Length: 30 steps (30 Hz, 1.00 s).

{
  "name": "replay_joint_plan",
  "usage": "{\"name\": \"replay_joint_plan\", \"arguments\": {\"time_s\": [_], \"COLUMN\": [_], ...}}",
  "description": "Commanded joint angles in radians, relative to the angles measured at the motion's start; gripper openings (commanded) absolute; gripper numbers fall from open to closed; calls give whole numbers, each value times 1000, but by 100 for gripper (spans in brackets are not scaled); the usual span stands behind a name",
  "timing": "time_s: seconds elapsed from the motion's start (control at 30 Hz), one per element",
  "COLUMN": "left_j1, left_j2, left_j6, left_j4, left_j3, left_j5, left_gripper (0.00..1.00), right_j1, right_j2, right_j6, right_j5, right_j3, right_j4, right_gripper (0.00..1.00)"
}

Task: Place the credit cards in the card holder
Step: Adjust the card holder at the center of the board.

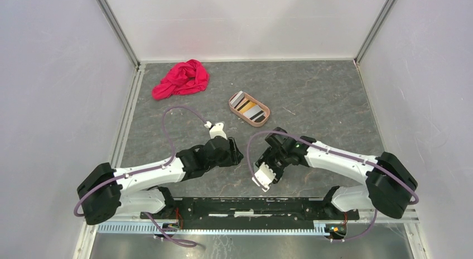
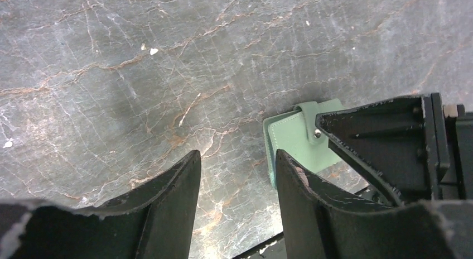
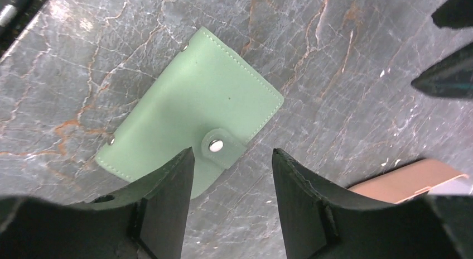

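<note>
The sage-green card holder point(image 3: 195, 105) lies shut and flat on the dark marble table, its snap tab point(image 3: 215, 146) fastened. My right gripper point(image 3: 233, 158) hovers open just beside the tab, nothing between its fingers. In the left wrist view the card holder point(image 2: 290, 137) shows to the right of my open left gripper point(image 2: 237, 158), partly covered by the right arm's black finger point(image 2: 379, 136). From above, both grippers point(image 1: 237, 153) point(image 1: 262, 157) meet at mid-table and hide the holder. The credit cards point(image 1: 248, 106) lie in the pinkish-tan tray point(image 1: 263, 120).
A crumpled red cloth point(image 1: 181, 79) lies at the back left. The tray's corner point(image 3: 407, 181) shows to the right of the right gripper. White walls enclose the table on three sides. The arms' base rail point(image 1: 251, 206) runs along the near edge.
</note>
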Motion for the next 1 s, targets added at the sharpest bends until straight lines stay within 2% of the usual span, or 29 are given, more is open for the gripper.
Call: {"name": "replay_joint_plan", "arguments": {"time_s": [0.0, 0.2, 0.27, 0.3, 0.4, 0.47, 0.67, 0.97], "left_j1": [3, 3, 3, 3, 3, 3, 3, 3], "left_j2": [-69, -74, -57, -47, -12, 11, 41, 41], "left_j6": [80, 130, 153, 161, 166, 162, 153, 154], "left_j4": [108, 218, 255, 279, 344, 374, 405, 423], "left_j3": [-31, -64, -64, -68, -77, -80, -85, -102], "left_j5": [22, 101, 144, 166, 199, 211, 229, 226], "left_gripper": [59, 60, 60, 60, 58, 56, 55, 55], "right_j1": [-73, -173, -199, -215, -253, -254, -255, -241], "right_j2": [-74, -130, -148, -153, -133, -108, -73, 35], "right_j6": [53, 54, 100, 144, 236, 285, 431, 402], "right_j5": [-155, -271, -335, -369, -481, -518, -429, -314], "right_j3": [35, -55, -74, -77, -72, -70, -102, -102], "right_j4": [-95, -87, -68, -43, -11, 6, 157, 120], "right_gripper": [60, 59, 54, 46, 10, 1, 0, 0]}}
